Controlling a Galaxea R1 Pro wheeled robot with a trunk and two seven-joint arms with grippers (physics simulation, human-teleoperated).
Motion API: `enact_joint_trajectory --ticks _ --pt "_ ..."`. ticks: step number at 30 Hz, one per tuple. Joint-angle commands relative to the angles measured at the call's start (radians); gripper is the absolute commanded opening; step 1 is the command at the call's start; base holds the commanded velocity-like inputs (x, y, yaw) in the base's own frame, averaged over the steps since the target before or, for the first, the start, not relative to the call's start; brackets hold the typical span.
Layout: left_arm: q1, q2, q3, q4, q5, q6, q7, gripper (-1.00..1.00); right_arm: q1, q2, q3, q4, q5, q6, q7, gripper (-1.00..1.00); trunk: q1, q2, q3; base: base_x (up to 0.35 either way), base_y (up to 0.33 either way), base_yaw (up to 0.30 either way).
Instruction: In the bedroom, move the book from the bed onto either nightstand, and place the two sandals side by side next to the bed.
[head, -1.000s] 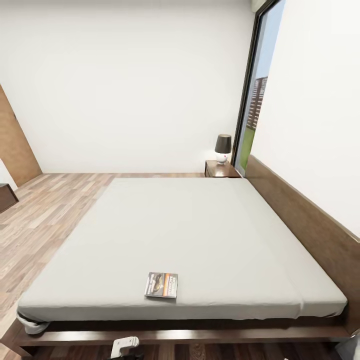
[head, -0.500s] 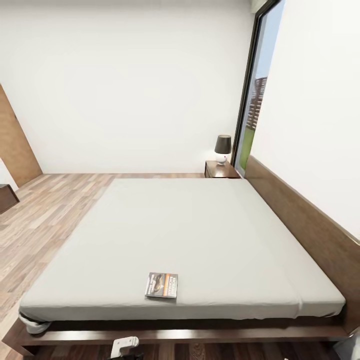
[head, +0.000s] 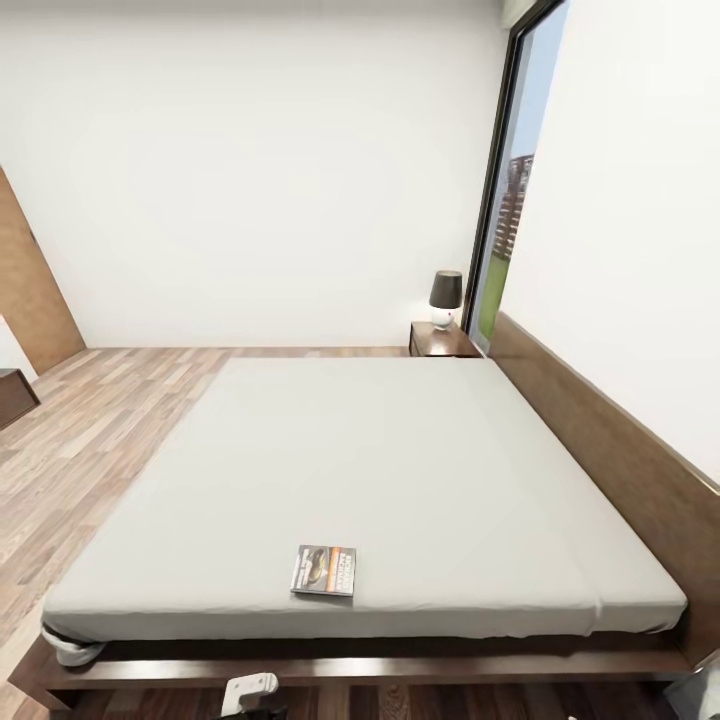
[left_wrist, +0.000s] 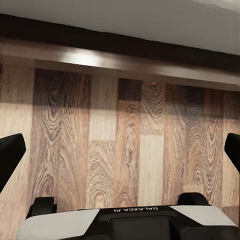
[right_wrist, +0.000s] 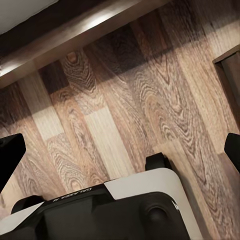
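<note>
Book (head: 323, 571) lies flat on the bed (head: 380, 470) near its foot edge, at six o'clock from the robot's head; the view has hardly changed. Left end effector (left_wrist: 120, 150) and right end effector (right_wrist: 120, 150) hang spread wide, empty, over floorboards.

White lettering "GALAXEA AI" is being shown upside down on the dark body of the left gripper (left_wrist: 120, 150) in the left wrist view. Similar lettering is being shown on the right gripper (right_wrist: 120, 150), too blurred to be read. The cover text of the book (head: 324, 570) (near the mattress's front edge) is not being resolved.
</note>
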Motion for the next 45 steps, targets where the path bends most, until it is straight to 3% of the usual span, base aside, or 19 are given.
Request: enact_joint_trajectory --ticks 1,5,45 --pt "-0.001 0.000 0.001 0.002 0.008 -0.002 -0.004 1.00 -0.002 0.000 0.008 0.004 -0.011 -0.001 0.006 1.00 -0.003 0.005 0.001 0.000 0.000 0.000" --pt "-0.001 0.000 0.001 0.002 0.008 -0.002 -0.004 1.00 -0.002 0.000 0.009 0.004 -0.011 -0.001 0.006 1.00 -0.018 0.032 0.013 0.000 0.000 0.000" --pt "-0.001 0.000 0.001 0.002 0.008 -0.002 -0.004 1.00 -0.002 0.000 0.008 0.004 -0.009 -0.001 0.013 1.00 -0.018 0.032 0.013 0.000 0.000 0.000"
